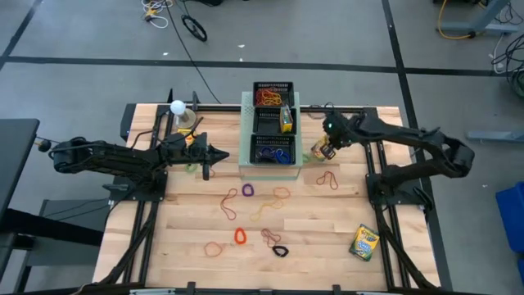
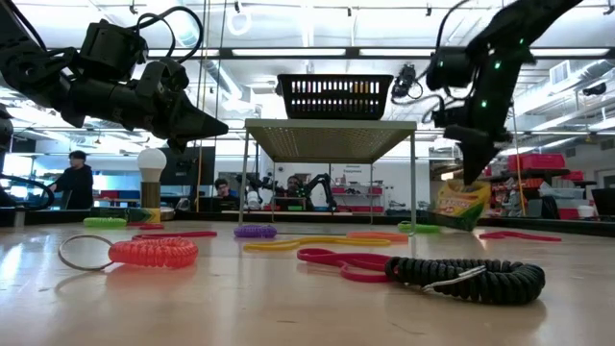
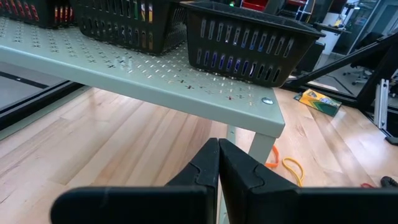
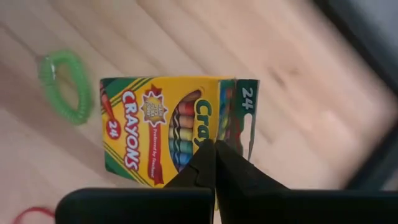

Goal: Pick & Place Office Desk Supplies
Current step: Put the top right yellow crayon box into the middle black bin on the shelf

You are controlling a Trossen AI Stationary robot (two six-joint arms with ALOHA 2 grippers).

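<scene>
My right gripper (image 1: 327, 147) hangs just right of the pale-green stand (image 1: 246, 131), shut on a yellow-and-green crayon box (image 4: 168, 127); the low view shows this box (image 2: 458, 204) under the fingers. Another crayon box (image 1: 364, 242) lies flat near the table's right front. Three black mesh trays (image 1: 273, 121) stand in a row on the stand. Coiled band loops lie scattered on the wood, among them an orange (image 1: 241, 236), a black (image 1: 281, 251) and a purple one (image 1: 247, 190). My left gripper (image 1: 221, 156) waits shut and empty at the stand's left side. My right gripper pinches the crayon box between its two fingers at one long edge (image 4: 211, 137), close to the end with the hang tab (image 4: 247, 118). The fingers slant down from above. The box hangs tilted below them (image 2: 458, 204), off the wood as far as I can tell.
A white ball on a stand (image 1: 178, 106) is at the back left. A green coil (image 4: 62, 87) lies on the wood near the held box, and a red loop (image 1: 327, 179) just in front of it. The stand's legs (image 2: 248, 183) rise from the table's middle back.
</scene>
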